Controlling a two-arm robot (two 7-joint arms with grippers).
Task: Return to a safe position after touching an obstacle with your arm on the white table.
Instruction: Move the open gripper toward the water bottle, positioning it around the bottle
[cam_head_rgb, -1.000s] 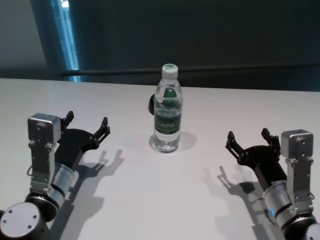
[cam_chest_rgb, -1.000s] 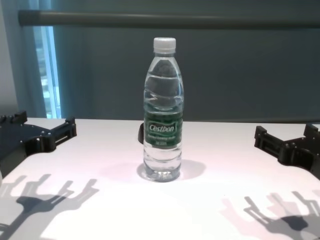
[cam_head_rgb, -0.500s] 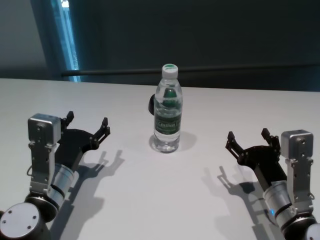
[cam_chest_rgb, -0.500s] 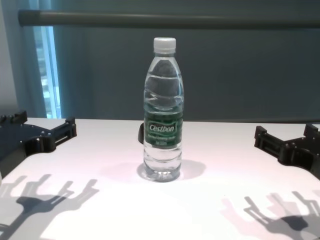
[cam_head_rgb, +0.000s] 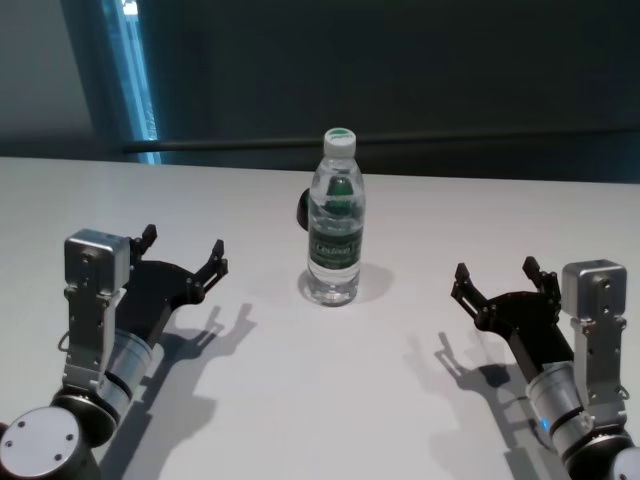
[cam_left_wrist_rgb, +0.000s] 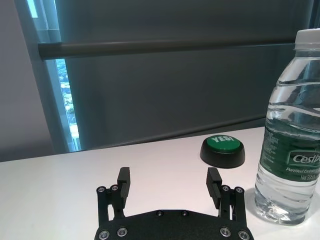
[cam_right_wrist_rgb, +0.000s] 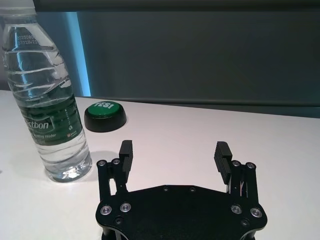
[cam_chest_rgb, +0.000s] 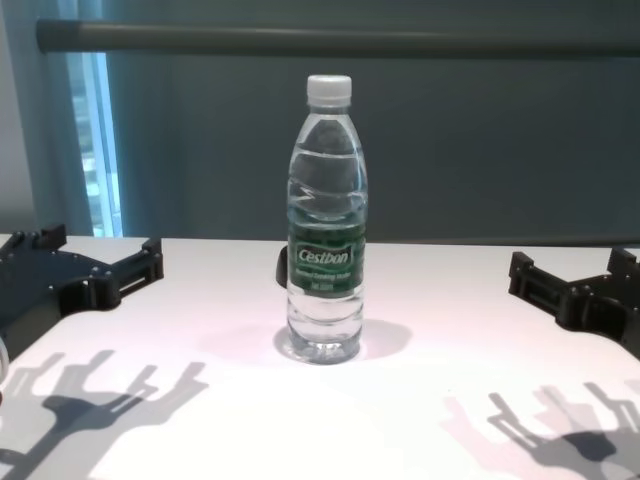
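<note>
Head view: I see the bottle (cam_head_rgb: 336, 216) upright mid-table (cam_head_rgb: 330, 400) — left gripper (cam_head_rgb: 182, 258) and right gripper (cam_head_rgb: 495, 279) both spread, well apart from it on either side, holding nothing.

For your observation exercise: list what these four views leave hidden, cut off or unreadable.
- Button: head and chest views, mostly hidden behind the bottle.
- Bottle label: first letters hidden around the bottle's curve in the right wrist view; small print mostly unreadable.
- Left gripper and right gripper, both open: chest view crops them at the edges.
</note>
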